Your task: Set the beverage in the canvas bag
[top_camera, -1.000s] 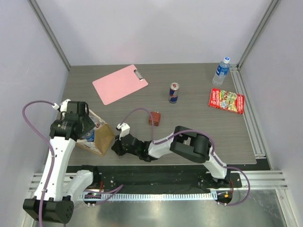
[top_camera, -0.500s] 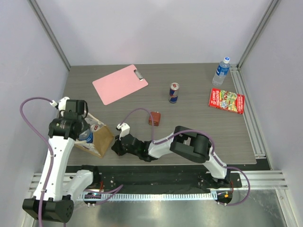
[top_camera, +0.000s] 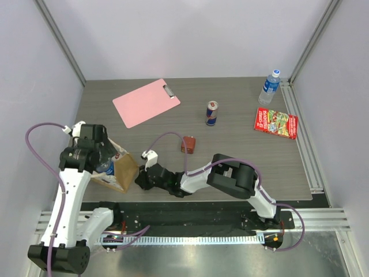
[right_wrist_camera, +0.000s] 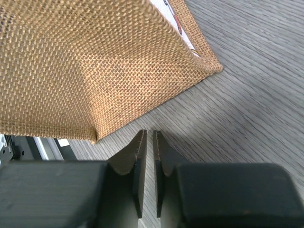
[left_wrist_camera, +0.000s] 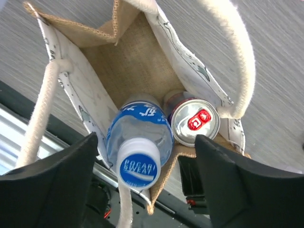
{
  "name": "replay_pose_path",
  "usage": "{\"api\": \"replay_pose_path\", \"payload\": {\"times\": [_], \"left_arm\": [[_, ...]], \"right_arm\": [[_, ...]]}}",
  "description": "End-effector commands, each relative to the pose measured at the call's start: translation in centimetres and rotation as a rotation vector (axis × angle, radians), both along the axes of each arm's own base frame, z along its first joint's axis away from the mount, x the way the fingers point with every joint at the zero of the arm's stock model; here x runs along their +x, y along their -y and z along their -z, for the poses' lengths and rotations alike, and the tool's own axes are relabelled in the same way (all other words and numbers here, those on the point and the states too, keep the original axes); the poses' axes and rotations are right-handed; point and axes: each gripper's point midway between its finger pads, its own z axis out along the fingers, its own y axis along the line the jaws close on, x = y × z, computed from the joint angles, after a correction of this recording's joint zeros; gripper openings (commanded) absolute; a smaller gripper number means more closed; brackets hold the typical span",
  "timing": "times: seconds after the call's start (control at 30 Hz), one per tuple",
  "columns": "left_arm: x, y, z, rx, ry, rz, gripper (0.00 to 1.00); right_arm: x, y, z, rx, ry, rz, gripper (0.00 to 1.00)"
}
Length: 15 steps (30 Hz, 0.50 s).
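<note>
The canvas bag (top_camera: 118, 169) stands at the table's near left, tan with cream loop handles (left_wrist_camera: 237, 57). Inside it, in the left wrist view, a clear beverage bottle (left_wrist_camera: 140, 137) with a blue Pocari Sweat cap stands beside a silver can (left_wrist_camera: 194, 122) with a red tab. My left gripper (left_wrist_camera: 145, 159) hangs open right above the bottle, a finger on either side and neither touching it. My right gripper (right_wrist_camera: 148, 136) lies low on the table by the bag's outer burlap wall (right_wrist_camera: 85, 71). Its jaws stand barely apart with nothing between them.
Further back lie a pink clipboard (top_camera: 146, 102), a Red Bull can (top_camera: 211, 113), a small reddish-brown box (top_camera: 188, 144), a water bottle (top_camera: 268, 88) and a red snack packet (top_camera: 275, 123). The table's near edge and a black rail run just below the bag.
My left gripper has gone from partly open to wide open, letting go of the bottle, which now stands in the bag. The right jaws have parted a little.
</note>
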Motion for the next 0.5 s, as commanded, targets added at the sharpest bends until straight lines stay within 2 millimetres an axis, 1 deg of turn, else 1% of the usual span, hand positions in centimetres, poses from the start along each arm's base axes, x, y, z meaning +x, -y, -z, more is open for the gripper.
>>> {"api": "replay_pose_path", "payload": {"times": [0.0,0.03,0.07,0.13,0.17,0.2,0.23,0.27,0.3,0.33,0.37,0.4,0.43,0.47], "left_arm": [[0.4,-0.4,-4.6,0.004,0.134,-0.022,0.89],[0.4,-0.5,-5.4,0.01,0.149,-0.019,0.91],[0.7,-0.6,-7.1,0.019,0.19,-0.008,0.92],[1.3,-0.1,-8.8,0.012,0.233,0.032,0.96],[1.6,0.2,-10.2,0.017,0.263,0.079,0.97],[2.3,0.8,-11.2,0.008,0.297,0.12,0.99],[2.7,1.7,-11.7,-0.015,0.314,0.172,1.0],[3.1,3.1,-12.7,-0.047,0.34,0.26,1.0],[3.5,3.8,-13.3,-0.065,0.36,0.298,0.99],[4.0,4.3,-13.4,-0.073,0.355,0.333,1.0],[4.2,4.9,-13.9,-0.083,0.368,0.374,1.0],[4.5,5.2,-14.0,-0.084,0.37,0.399,1.0],[4.7,5.9,-13.8,-0.1,0.372,0.44,1.0],[5.2,6.6,-14.1,-0.111,0.401,0.467,1.0]], "right_arm": [[0.3,-0.5,-2.2,0.019,0.03,0.003,0.2],[0.3,-0.5,-2.6,0.019,0.033,-0.001,0.21],[0.1,-0.1,-3.4,0.01,0.037,-0.005,0.23],[0.0,0.8,-4.1,-0.02,0.046,-0.006,0.27],[0.1,1.5,-6.2,-0.013,0.073,-0.007,0.29],[0.1,2.2,-6.6,-0.028,0.08,-0.003,0.31],[0.4,3.4,-6.9,-0.061,0.086,0.009,0.35],[0.3,4.9,-6.5,-0.098,0.091,0.01,0.37],[0.6,5.9,-8.8,-0.074,0.107,0.02,0.39],[1.4,7.8,-8.6,-0.119,0.098,0.047,0.43],[2.2,9.7,-8.1,-0.16,0.099,0.083,0.45],[2.8,11.7,-10.0,-0.17,0.124,0.107,0.52],[5.1,14.4,-9.7,-0.212,0.135,0.185,0.58],[6.1,16.1,-12.1,-0.193,0.166,0.223,0.64]]}}
